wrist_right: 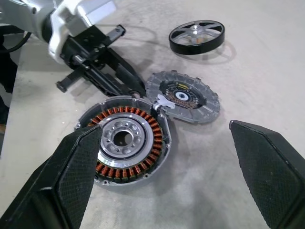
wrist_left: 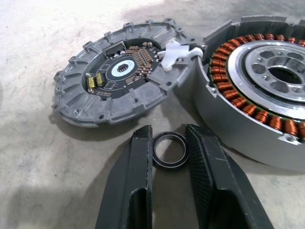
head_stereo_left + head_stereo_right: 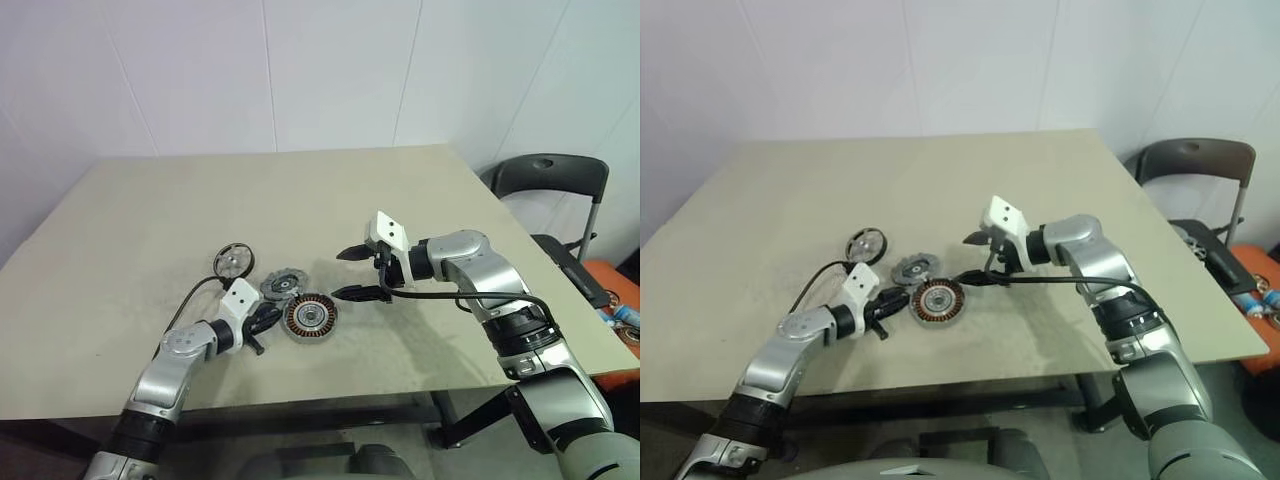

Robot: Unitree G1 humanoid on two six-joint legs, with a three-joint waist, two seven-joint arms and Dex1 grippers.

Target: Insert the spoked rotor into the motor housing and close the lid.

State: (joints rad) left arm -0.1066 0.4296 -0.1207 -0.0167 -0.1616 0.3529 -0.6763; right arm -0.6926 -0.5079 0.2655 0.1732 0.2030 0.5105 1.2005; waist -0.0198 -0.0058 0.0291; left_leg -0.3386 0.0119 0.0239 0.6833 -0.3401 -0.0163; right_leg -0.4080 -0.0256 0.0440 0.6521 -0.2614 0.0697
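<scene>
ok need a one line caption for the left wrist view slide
Left gripper fingers bracket a small black ring on the table, beside the lid and motor housing.

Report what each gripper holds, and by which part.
Left gripper: fingers flank the small black ring on the table; grip unconfirmed. Right gripper: open, holding nothing.

A beige bench [image 3: 420,200] was seen carrying four parts, grouped near the middle of its near edge. The motor housing [image 3: 309,316] was laid closest to that edge, the lid [image 3: 282,284] touching it on the far-left side. The spoked rotor [image 3: 233,261] was set apart, farther left. A small black ring [image 2: 169,150] was laid just beside the housing.
</scene>
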